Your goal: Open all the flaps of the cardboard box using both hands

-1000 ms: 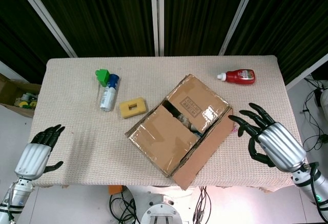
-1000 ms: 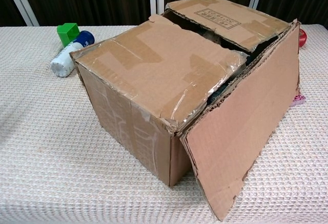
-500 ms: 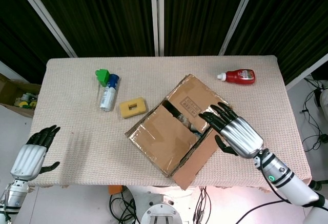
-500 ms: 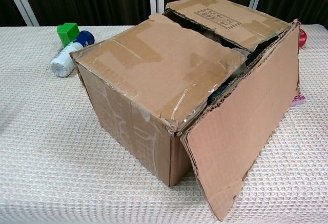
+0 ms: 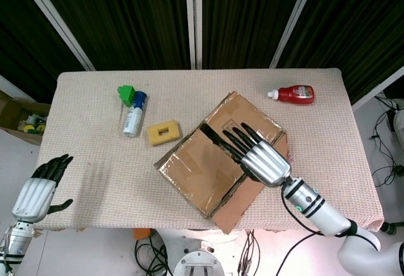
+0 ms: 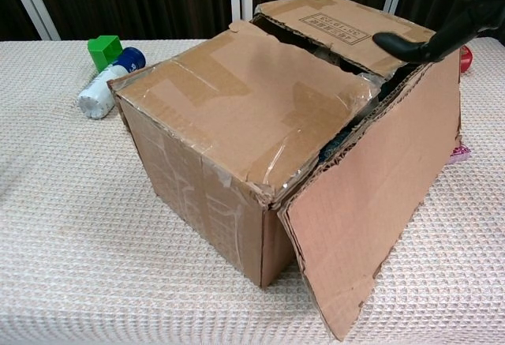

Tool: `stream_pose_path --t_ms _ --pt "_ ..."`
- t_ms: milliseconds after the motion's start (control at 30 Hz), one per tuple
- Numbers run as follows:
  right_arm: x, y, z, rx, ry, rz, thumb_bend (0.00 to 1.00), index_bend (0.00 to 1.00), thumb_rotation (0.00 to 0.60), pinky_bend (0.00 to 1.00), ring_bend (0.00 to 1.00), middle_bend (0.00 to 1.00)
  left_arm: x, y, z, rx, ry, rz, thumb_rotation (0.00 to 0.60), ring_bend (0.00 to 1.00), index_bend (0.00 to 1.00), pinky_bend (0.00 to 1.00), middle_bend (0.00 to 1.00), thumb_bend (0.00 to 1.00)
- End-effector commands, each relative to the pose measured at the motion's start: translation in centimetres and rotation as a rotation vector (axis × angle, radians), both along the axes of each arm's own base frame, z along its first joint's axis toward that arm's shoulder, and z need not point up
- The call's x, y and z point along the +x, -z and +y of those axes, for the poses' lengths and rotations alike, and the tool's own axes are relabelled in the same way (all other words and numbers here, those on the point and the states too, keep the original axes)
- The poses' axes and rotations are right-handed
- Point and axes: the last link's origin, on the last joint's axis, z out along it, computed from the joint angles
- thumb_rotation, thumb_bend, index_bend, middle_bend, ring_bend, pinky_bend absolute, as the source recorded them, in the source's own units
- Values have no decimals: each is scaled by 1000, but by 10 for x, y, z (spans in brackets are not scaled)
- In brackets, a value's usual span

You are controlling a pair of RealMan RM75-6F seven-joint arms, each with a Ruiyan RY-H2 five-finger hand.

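The cardboard box sits at the table's front middle, turned at an angle. Two top flaps lie flat with a dark gap between them. A side flap hangs folded down on the box's right. My right hand hovers over the box top, fingers spread and pointing toward the gap; I cannot tell whether it touches the cardboard. In the chest view one of its fingers shows above the far flap. My left hand is off the table's front left corner, fingers apart, holding nothing.
A yellow sponge block lies left of the box. Farther left lie a white bottle with a blue cap and a green block. A red bottle lies at the back right. A box of clutter stands beside the table.
My right hand swung from beyond the box's right side to over the box top, fingers reaching toward the gap. The left hand drew slightly back toward the lower left. The box stayed put.
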Motion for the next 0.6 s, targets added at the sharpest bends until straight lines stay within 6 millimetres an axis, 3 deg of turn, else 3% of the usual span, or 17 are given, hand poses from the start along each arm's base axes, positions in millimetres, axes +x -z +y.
stream_pose_path --t_ms 33,267,600 --pt "18 24 -5 51 37 -21 447 0 541 0 0 39 -1 0 0 0 -2 -1 600 86 36 198 74 116" --pt "23 40 -17 106 72 -27 477 0 540 0 0 146 -3 -5 -1 12 -8 -2 600 86 35 198 74 117" --pt "18 46 -27 66 89 35 477 0 538 0 0 235 -6 -6 -1 11 -12 -7 600 86 35 199 74 117"
